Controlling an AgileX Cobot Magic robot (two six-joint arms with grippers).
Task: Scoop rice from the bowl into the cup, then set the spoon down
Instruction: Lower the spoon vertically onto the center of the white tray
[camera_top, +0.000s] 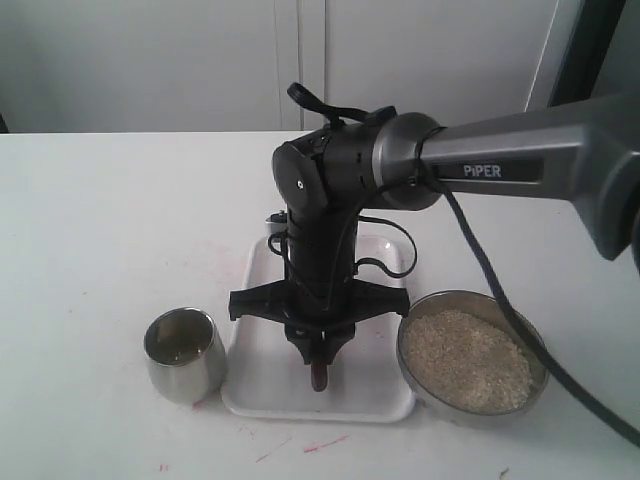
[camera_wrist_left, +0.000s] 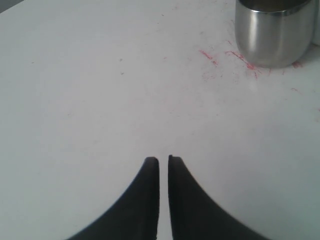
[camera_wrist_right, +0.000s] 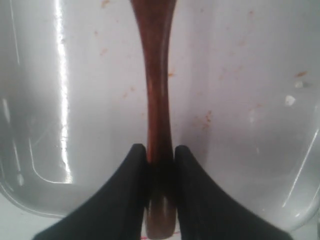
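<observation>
Exterior view: the right gripper (camera_top: 319, 352) points down over the white tray (camera_top: 255, 380), with the tip of the spoon (camera_top: 319, 378) showing beneath it. The cup (camera_top: 183, 352) stands just left of the tray. The bowl (camera_top: 402, 352) of rice (camera_top: 468, 358) sits just right of it.

Left wrist view: the left gripper (camera_wrist_left: 163, 162) is empty and nearly closed above the table (camera_wrist_left: 100, 100), with the cup (camera_wrist_left: 277, 32) nearby.

Right wrist view: the right gripper (camera_wrist_right: 160, 155) pinches the wooden spoon (camera_wrist_right: 157, 90) by its handle over the tray (camera_wrist_right: 240, 100).

The white table (camera_top: 100, 220) carries the cup (camera_top: 185, 370), a white tray (camera_top: 260, 372) and the bowl (camera_top: 436, 404).

Grey arm (camera_top: 540, 160), white PIPER lettering; black wrist (camera_top: 320, 185), cable (camera_top: 487, 268), gripper (camera_wrist_right: 160, 150).
</observation>
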